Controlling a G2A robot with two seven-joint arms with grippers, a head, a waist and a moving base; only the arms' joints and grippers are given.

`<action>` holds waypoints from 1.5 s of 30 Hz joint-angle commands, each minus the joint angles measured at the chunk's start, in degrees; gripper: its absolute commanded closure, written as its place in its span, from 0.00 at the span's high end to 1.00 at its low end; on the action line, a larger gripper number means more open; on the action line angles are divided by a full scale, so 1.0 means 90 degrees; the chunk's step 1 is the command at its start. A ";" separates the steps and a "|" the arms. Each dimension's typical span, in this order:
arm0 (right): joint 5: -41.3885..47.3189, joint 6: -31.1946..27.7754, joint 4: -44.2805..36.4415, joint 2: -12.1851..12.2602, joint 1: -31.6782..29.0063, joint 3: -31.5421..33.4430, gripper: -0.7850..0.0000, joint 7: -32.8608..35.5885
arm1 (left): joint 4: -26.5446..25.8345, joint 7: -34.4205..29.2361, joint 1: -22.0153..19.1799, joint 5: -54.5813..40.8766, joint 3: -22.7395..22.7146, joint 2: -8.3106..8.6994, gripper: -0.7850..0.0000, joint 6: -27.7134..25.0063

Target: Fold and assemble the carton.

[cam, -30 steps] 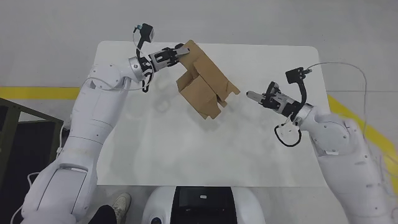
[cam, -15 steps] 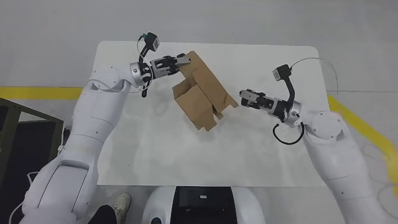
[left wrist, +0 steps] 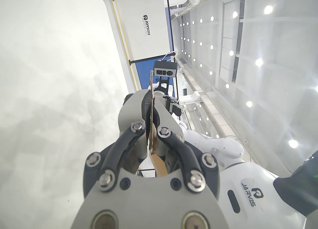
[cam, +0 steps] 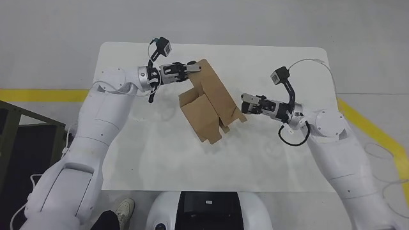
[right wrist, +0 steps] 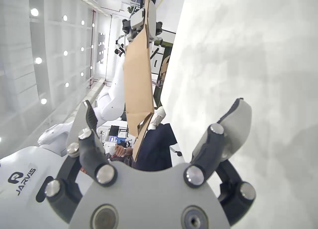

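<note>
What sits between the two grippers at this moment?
The carton: in the top view it lies between the left gripper, shut on its edge, and the open right gripper. Nothing else lies there.

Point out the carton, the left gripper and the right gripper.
carton (cam: 206, 105), top view, on its middle panel.
left gripper (cam: 192, 68), top view, between the fingertips clamped on the carton's edge.
right gripper (right wrist: 162, 109), right wrist view, midway between its spread fingertips.

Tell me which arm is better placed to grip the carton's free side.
Probably the right: the right gripper is open beside the carton, while the left gripper is shut on its far edge.
</note>
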 commanded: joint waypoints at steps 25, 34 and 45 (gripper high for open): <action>0.0737 -0.0008 0.0982 -0.0235 0.0978 -0.0996 1.00 0.1603 | -0.0413 -0.0570 0.0275 -0.0167 0.0531 -0.0113 0.00 0.0155; 0.0751 -0.0024 0.1260 -0.0320 0.1287 -0.1278 0.47 0.1949 | -0.0385 -0.0569 0.0233 -0.0118 0.0616 -0.0129 0.00 0.0179; 0.0815 -0.0123 0.1507 -0.0382 0.1465 -0.1453 0.00 0.2226 | -0.0384 -0.0628 0.0197 -0.0106 0.0663 -0.0132 0.00 0.0149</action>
